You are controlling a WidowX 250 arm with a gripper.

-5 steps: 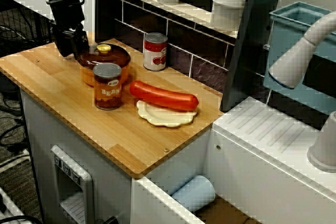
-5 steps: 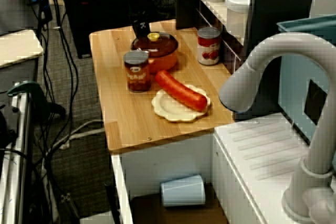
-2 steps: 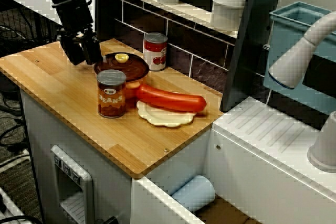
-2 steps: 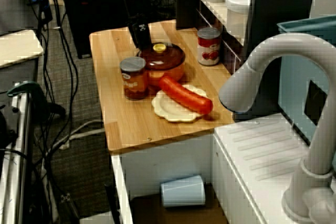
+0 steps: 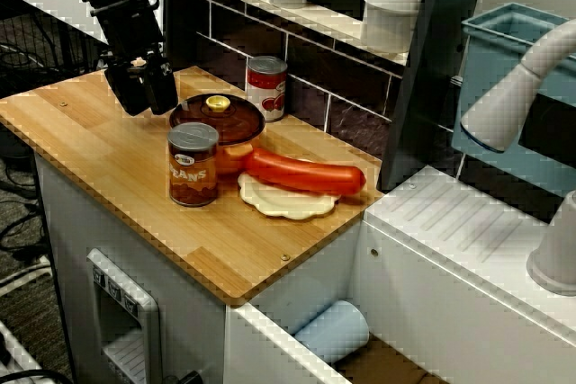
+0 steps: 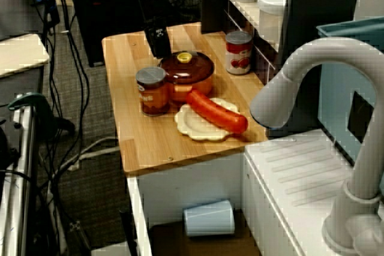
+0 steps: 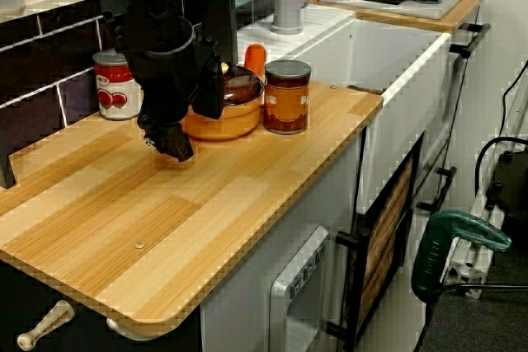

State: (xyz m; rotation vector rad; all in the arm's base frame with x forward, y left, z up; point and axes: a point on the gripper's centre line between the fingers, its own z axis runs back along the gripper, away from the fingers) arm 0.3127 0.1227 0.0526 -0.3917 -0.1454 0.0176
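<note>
My gripper [image 5: 144,89] hangs low over the wooden counter [image 5: 90,141], just left of an orange pot [image 5: 216,119] with a dark brown lid and yellow knob. From the counter's end, its black fingers [image 7: 171,141] point down close to the pot's [image 7: 227,111] wall; whether they touch or stand apart is unclear. A bean can [image 5: 193,165] stands in front of the pot. The red sausage [image 5: 304,174] lies across a cream plate [image 5: 283,201], one end against the pot. In the view over the tap, the gripper [image 6: 159,45] is behind the pot [image 6: 186,71].
A tomato can [image 5: 266,88] stands against the tiled back wall. The shelf above holds white jars [image 5: 390,12]. A dark upright panel [image 5: 423,69] ends the counter on the right, then the white sink top and tap [image 6: 300,88]. A pale blue cup [image 5: 331,330] lies below.
The gripper moved right along the counter and the pot slid right with it. The bean can, sausage and plate shifted right as well.
</note>
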